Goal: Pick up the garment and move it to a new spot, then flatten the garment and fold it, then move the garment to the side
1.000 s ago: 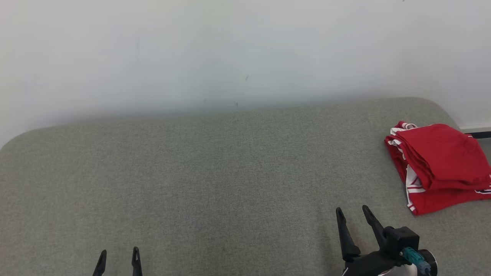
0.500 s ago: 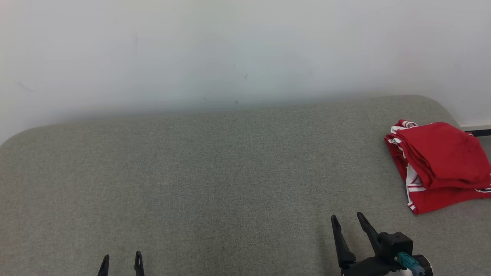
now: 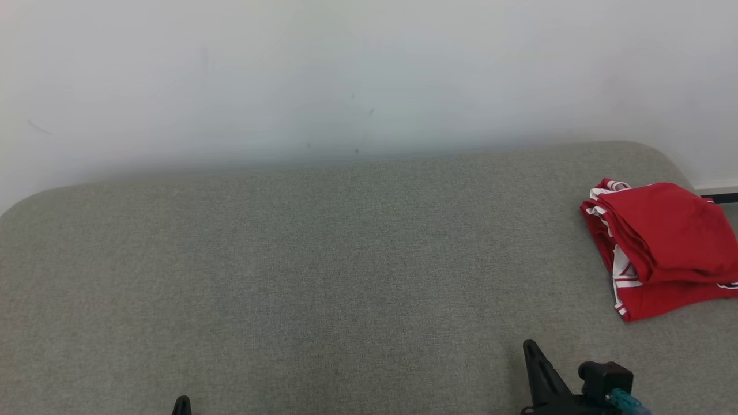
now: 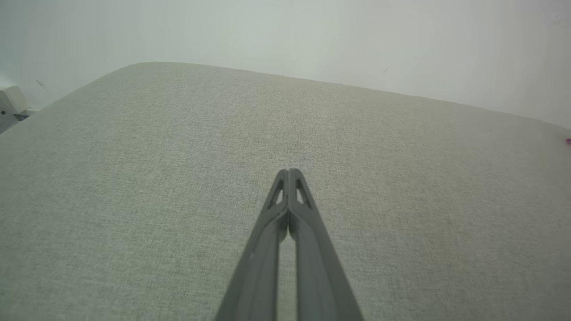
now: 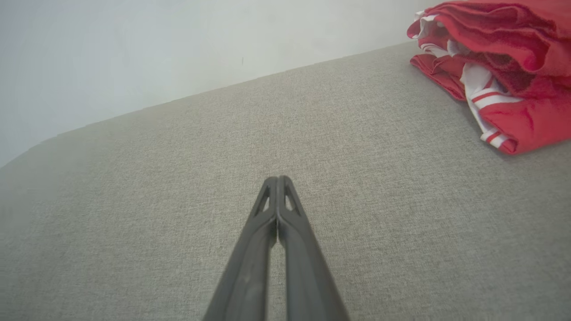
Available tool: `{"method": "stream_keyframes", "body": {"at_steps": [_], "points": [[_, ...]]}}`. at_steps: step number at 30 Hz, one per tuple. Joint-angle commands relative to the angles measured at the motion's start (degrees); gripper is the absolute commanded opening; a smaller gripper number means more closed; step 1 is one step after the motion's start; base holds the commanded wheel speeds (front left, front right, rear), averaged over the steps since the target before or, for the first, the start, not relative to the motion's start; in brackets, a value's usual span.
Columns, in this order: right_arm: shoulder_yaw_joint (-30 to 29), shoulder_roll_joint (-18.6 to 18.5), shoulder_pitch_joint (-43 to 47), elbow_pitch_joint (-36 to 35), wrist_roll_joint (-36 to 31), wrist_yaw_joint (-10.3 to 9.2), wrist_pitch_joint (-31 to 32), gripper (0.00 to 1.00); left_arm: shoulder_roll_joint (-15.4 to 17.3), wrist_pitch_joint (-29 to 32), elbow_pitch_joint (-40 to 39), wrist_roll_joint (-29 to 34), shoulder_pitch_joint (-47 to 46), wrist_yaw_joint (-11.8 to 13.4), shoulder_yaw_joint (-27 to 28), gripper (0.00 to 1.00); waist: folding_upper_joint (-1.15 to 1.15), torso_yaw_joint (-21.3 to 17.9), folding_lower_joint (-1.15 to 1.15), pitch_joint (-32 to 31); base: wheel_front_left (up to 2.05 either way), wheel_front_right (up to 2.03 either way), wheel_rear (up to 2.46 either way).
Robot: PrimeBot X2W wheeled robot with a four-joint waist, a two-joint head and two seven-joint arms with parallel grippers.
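Folded red garment (image 3: 663, 245) lies on grey cushion (image 3: 346, 259). Right gripper (image 5: 277, 179) near it, left gripper (image 4: 289, 171) well apart; both pinched closed, empty.

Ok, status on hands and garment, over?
Both shut, empty: left hand, right hand. Red garment folded at right end of grey cushion. Nothing in the way.

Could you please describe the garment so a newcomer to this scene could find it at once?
Start from the wide grey-green fabric surface along the pale wall. At its right end, beyond the right gripper, the garment lies in a folded stack. It is bright red with white striped trim, unlike anything else on the plain cloth.
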Motion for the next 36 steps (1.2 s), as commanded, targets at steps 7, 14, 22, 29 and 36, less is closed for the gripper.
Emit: {"method": "stream_keyframes", "body": {"at_steps": [7,14,22,29,36], "points": [[-0.83,0.01,-0.85,-3.15,8.91,-0.01,1.79,0.0,0.06,1.81,-0.92,-8.92,-2.35,-0.62,0.68,0.0,0.0,0.14,0.0,0.12,0.0,0.0,0.0],[-1.46,0.02,-0.56,-4.89,16.07,-0.02,3.41,0.0,0.06,3.49,-1.06,-16.12,-3.39,-1.16,1.07,0.0,0.0,0.28,0.0,0.25,0.0,0.0,0.0],[-2.39,0.04,-0.39,-6.72,24.37,-0.03,5.44,0.0,0.07,5.54,-1.07,-24.47,-4.67,-1.82,1.66,0.0,0.0,0.46,0.0,0.42,0.0,0.0,0.0],[-3.08,0.05,-0.3,-7.98,30.32,-0.03,6.95,0.0,0.07,7.04,-1.05,-30.47,-5.66,-2.28,2.11,0.0,0.0,0.6,0.0,0.55,0.0,0.0,0.0],[-3.65,0.07,-0.23,-9.03,35.04,-0.04,8.16,0.0,0.07,8.25,-1.03,-35.24,-6.43,-2.62,2.47,0.0,0.0,0.72,0.0,0.66,0.0,0.0,0.0]]}}
